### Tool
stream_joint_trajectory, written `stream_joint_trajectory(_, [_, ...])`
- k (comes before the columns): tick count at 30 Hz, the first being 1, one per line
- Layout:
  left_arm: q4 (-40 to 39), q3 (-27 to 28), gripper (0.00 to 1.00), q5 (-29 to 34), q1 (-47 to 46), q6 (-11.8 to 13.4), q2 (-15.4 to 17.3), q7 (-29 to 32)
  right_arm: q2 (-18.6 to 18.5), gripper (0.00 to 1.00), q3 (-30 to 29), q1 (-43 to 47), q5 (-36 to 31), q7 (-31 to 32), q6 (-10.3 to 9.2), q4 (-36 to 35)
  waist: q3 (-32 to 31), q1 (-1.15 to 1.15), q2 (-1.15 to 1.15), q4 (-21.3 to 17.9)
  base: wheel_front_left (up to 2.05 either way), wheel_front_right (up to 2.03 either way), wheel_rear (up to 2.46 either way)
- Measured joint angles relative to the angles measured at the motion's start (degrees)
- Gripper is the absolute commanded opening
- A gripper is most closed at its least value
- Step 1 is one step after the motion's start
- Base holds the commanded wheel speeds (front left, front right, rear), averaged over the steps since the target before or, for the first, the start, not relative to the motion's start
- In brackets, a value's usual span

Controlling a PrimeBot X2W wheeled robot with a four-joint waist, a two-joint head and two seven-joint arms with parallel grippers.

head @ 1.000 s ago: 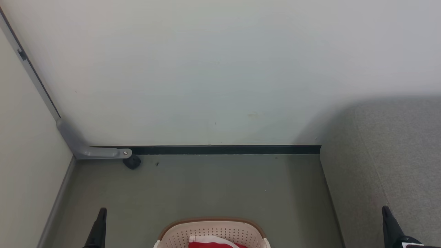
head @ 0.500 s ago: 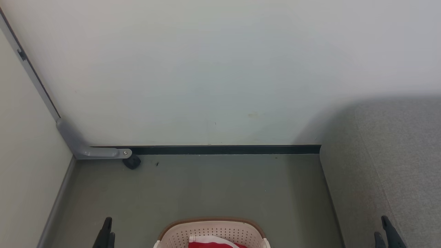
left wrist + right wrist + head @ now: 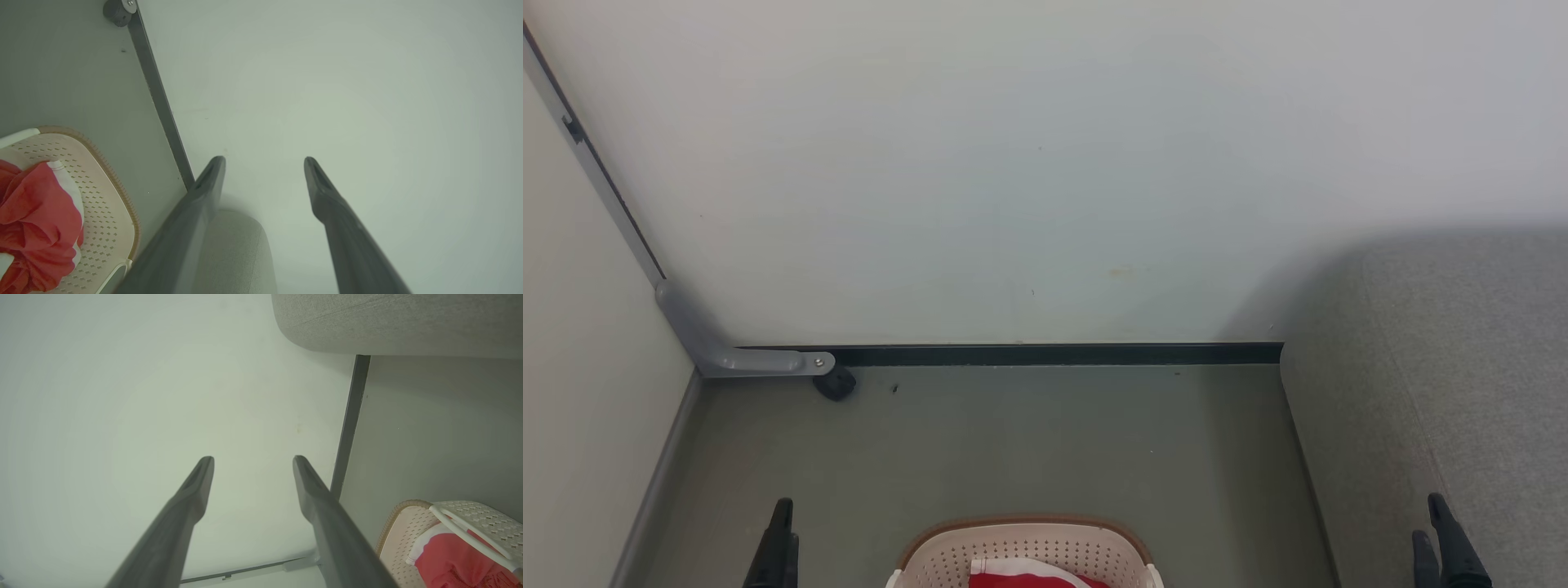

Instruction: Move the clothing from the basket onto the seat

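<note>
So your clothing [image 3: 36,204] is sitting bunched up in the basket [image 3: 947,559], a crumpled red heap with a bit of white showing along its edge. None of it is on the seat [image 3: 1462,367] yet. In the head view you only catch the far end of the basket at the bottom middle, standing on the grey-green floor [image 3: 1013,441], with the red and white fabric peeking over the bottom edge.

The seat is the big grey woven block on your right side. It runs back to the pale wall [image 3: 1013,163], and a stretch of floor lies between it and the basket.

Your left gripper [image 3: 264,159] has its jaws spread wide. The two dark fingers stand well apart with only the wall and the end of the seat behind the gap, and they grip and touch nothing. In its wrist view the basket and the clothing sit off to the side, clear of the fingers.

It's the same deal with your right gripper [image 3: 253,458]: jaws wide, gripping nothing, touching nothing. In the head view it pokes up at the lower right in front of the seat's fabric, and the left one is at the lower left over the floor, with the basket between the two of them.

A dark skirting strip [image 3: 1054,354] runs along the foot of the wall.
</note>
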Motion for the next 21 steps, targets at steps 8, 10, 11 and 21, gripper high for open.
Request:
stream_joint_trajectory(8, [-1.4,-1.6,1.00,2.4,-0.3,0.0,0.6,-1.5,-0.9,1.00,1.4,-0.8,-3.3,-1.7,0.01,-1.6,0.1,0.00,0.00,0.0,0.00,0.00,0.00])
stream_joint_trajectory(10, [-1.7,-2.1,1.00,3.2,-0.4,0.0,0.8,-2.2,-1.2,1.00,2.0,-1.0,-4.1,-2.3,0.03,-2.1,0.1,0.00,0.00,0.0,0.00,0.00,0.00])
stream_joint_trajectory(11, [-1.8,-2.2,1.00,3.4,-0.4,0.0,1.0,-2.4,-1.3,1.00,2.3,-1.1,-4.4,-2.5,0.04,-2.2,0.1,0.00,0.00,0.0,0.00,0.00,0.00])
stream_joint_trajectory(21, [-2.6,-4.7,1.00,9.5,-1.3,0.0,2.3,-5.1,-3.7,1.00,5.4,-1.2,-10.6,-5.6,0.04,-3.3,0.0,0.00,0.00,-0.2,0.00,0.00,0.00])
